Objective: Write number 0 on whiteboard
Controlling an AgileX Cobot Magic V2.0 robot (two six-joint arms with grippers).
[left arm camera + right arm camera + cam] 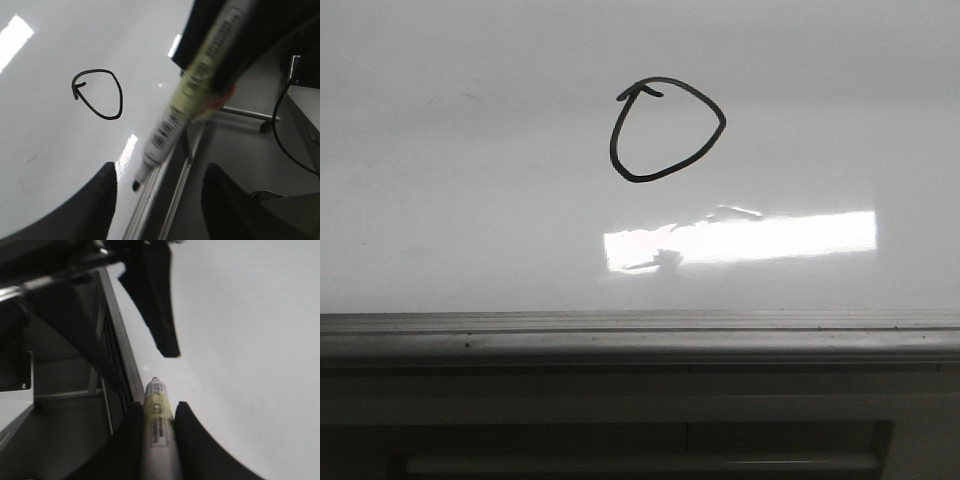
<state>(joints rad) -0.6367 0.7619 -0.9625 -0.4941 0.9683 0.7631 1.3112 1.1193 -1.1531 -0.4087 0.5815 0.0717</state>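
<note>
One marker [159, 430] clamped in right gripper [156, 440], angled over whiteboard [250, 340].

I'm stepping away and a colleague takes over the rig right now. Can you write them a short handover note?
Right gripper: shut on the marker, over the whiteboard near its frame edge.
Left gripper: open, holding nothing; the marker's tip shows between its fingers, off the number 0.
The number 0 is drawn as a closed black loop with a small tick at its upper left.
Done: the writing looks complete.
Left: probably only to withdraw the marker and park the arms.
</note>
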